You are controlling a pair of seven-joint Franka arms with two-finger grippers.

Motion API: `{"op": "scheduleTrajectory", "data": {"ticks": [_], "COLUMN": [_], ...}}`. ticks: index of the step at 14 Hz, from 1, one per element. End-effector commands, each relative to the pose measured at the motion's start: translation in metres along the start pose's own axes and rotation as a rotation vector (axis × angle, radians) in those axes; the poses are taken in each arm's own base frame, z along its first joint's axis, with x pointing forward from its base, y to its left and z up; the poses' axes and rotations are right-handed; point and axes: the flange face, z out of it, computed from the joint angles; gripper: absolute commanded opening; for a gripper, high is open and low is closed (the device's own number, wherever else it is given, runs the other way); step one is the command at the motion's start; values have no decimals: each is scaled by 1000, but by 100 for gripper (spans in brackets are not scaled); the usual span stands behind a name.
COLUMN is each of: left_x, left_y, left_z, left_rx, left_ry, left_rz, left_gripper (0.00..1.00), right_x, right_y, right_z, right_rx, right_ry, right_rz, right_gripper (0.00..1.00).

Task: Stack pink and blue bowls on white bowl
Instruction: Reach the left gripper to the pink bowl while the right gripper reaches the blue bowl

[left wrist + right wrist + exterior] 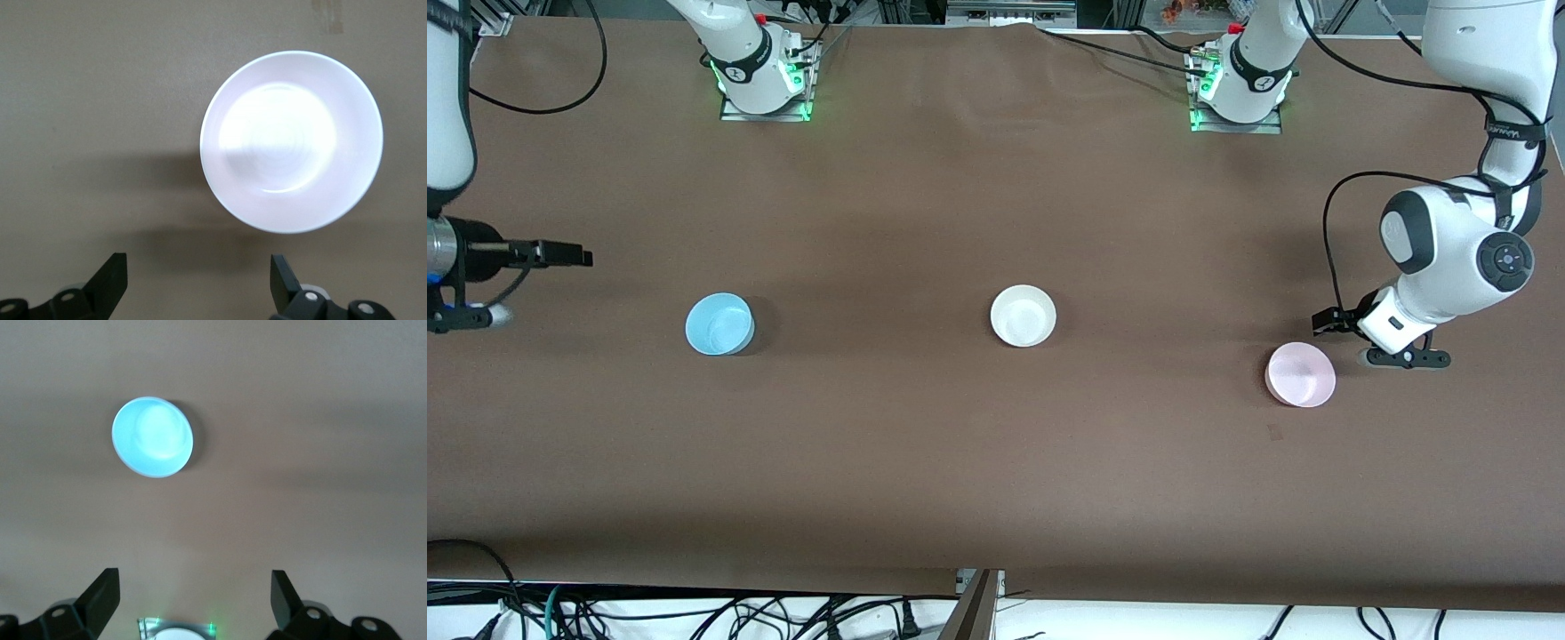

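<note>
Hovering empty, left hand gapes beside pink bowl; right hand gapes too.

White arms with grey-black joints, black cables, green-lit bases, grey buttons; black-fingered hands.

The pink bowl, blue bowl and white bowl look like smooth plastic with a soft sheen. The brown counter is matt. Both arms wear glossy white shells.
</note>
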Motion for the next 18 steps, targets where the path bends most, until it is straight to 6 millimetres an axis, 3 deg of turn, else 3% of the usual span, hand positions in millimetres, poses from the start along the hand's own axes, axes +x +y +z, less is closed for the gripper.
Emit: {"op": "scheduleTrajectory", "data": {"ticks": [1, 6, 10, 13, 15, 16, 18], "left_x": [5, 10, 11, 16, 18, 19, 19], "left_y": [2, 12, 12, 13, 12, 10, 9], "left_z": [12, 40, 38, 32, 30, 28, 28], "left_rx": [-44, -37, -33, -30, -29, -28, -28], "left_ry": [38, 68, 77, 88, 93, 97, 97], "left_rz": [-38, -47, -16, -2, 15, 26, 33], "left_gripper": [91, 84, 76, 64, 48, 35, 23], "right_x": [26, 55, 64, 60, 55, 51, 45], "right_y": [-2, -1, -3, -4, -3, -3, 0], "right_z": [34, 113, 162, 190, 207, 217, 234], "right_rx": [33, 85, 114, 130, 140, 163, 210], "right_ry": [23, 79, 134, 156, 166, 174, 194], "right_rz": [-25, -43, -34, -43, -50, -60, -65], "right_gripper": [100, 100, 100, 100, 100, 100, 100]}}
